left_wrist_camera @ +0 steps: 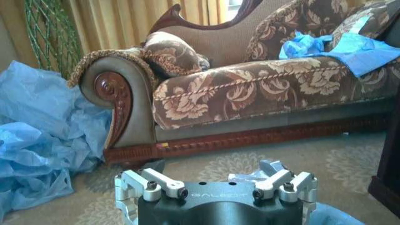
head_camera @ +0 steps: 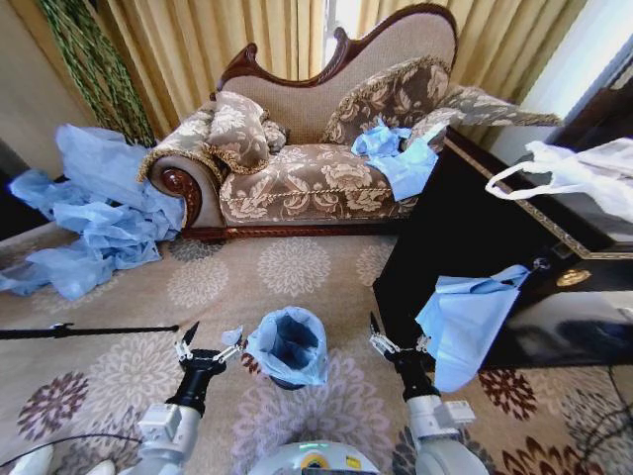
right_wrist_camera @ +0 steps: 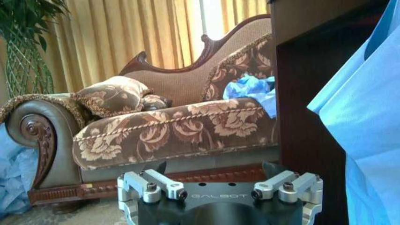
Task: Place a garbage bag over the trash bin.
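Two grippers hang low over the patterned carpet [head_camera: 297, 267], one on each side of the trash bin [head_camera: 290, 379]. The left gripper [head_camera: 210, 350] has its jaws spread wide, one tip touching a corner of the garbage bag [head_camera: 287, 346]; the left wrist view shows that crinkled blue corner right at the tip. The right gripper [head_camera: 398, 342] also stands with jaws wide and nothing between them, beside a hanging blue sheet [head_camera: 465, 322] on the dark cabinet [head_camera: 445, 228]; the right wrist view shows that sheet close alongside. The garbage bag is draped over the bin's rim, lining it. Beyond, the head view shows a sofa [head_camera: 307, 178] with blue plastic on its seat, a heap of blue sheeting [head_camera: 94, 213] at the carpet's left edge, and a white bag [head_camera: 574, 173] on the cabinet.
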`<state>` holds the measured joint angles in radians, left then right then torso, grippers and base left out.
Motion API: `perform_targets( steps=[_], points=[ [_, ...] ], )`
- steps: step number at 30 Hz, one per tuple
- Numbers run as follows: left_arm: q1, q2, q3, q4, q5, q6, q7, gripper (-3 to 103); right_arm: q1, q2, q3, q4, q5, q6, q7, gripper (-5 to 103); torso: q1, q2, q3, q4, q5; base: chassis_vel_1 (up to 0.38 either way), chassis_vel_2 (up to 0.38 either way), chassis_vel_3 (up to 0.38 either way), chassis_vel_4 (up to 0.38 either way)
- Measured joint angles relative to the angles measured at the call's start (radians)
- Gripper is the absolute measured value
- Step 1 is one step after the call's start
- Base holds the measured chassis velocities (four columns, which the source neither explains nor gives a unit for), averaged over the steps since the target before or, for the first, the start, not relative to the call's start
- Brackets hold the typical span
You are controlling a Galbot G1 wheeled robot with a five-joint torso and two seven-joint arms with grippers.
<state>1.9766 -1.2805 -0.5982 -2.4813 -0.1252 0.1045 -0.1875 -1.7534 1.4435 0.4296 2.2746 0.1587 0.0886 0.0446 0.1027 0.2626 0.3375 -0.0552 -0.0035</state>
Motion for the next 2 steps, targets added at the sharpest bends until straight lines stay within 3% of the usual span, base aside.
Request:
perform_targets(
  steps=[2],
  points=[
    [0.0, 0.0, 0.0, 0.0, 0.0, 0.0, 0.0, 100, 0.0, 0.0, 0.0, 0.0, 0.0, 0.0, 0.0, 100, 0.0, 0.0, 0.0, 0.0, 0.0, 0.0, 0.0, 0.0, 0.0]
  ],
)
